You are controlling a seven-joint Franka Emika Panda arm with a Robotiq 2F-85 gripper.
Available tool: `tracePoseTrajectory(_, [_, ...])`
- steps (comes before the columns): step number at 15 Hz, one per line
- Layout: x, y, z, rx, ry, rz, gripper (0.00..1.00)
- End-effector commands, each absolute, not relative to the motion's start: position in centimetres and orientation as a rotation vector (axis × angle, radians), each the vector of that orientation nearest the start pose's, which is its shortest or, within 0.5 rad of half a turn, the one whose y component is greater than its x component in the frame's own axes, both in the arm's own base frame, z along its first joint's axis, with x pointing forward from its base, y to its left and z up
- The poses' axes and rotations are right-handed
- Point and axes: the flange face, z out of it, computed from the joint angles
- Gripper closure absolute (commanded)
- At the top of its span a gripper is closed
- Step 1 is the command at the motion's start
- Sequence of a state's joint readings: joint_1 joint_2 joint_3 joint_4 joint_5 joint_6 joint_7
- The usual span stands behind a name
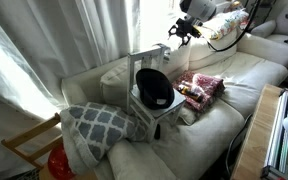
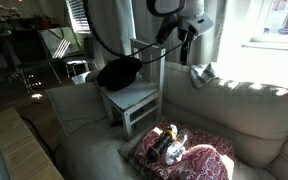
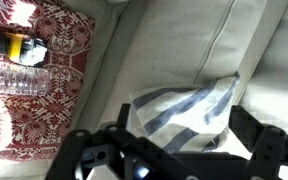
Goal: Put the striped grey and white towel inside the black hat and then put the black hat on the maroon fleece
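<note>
Living room, daylight coming through pale curtains (image 1: 24, 60). A cream sofa (image 1: 254, 85) fills most of both exterior views and carries everything.

- Arm (image 1: 198, 8): white, with dark cables, reaching in from above the sofa's back edge.
- Chair (image 2: 134, 98): small, white, with an upright frame at its rear. It stands on the sofa seat, about mid-length.
- Grey cushion (image 1: 99, 122): white lattice pattern, on the seat at the sofa's end, just beside the chair.
- Maroon fleece (image 2: 199, 160): spread flat on the seat on the chair's other side, apart from the hat. A clear plastic bottle (image 3: 19, 78) and some small items I cannot make out lie on it.
- Black hat (image 1: 154, 88): on the chair's seat, covering most of it. The towel is not in it.
- Towel (image 3: 189, 105): grey and white stripes, bunched in a crease at the sofa's back edge, well apart from the hat and beside the fleece in the wrist view.
- Fingers (image 3: 252, 135): spread wide, holding nothing. In the wrist view they stand one on each side of the towel, which lies in the gap between them. Whether they touch the towel cannot be told. In an exterior view the fingers (image 2: 184, 45) hang just above and beside the towel (image 2: 202, 73).
</note>
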State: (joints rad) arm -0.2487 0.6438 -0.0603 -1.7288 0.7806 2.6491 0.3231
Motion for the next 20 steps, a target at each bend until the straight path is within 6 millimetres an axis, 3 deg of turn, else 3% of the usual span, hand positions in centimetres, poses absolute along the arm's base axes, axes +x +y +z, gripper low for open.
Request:
tracePoseTrajectory(1, [65.4,-22.3,23.6,-2.176,1.588,-0.363,0.00])
tracePoseTrajectory(2, [65.5,-22.3,23.6,-2.175,1.587,-0.364,0.00])
tracePoseTrajectory(5, [66.2,-24.5,21.1,-2.186,1.588,-0.306,0.00])
tracePoseTrajectory(12, [68.7,-27.6,16.4,-2.205,1.184,-0.332,0.00])
tracePoseTrajectory(13, [67.5,-26.4,18.3,-2.234,1.260,-0.312,0.00])
tracePoseTrajectory(16, [68.1,-27.5,16.7,-2.231,1.217,-0.329,0.00])
tracePoseTrajectory(19, [68.7,-27.7,16.8,-2.227,1.209,-0.340,0.00])
tracePoseTrajectory(20, [69.4,-28.6,16.4,-2.234,1.187,-0.392,0.00])
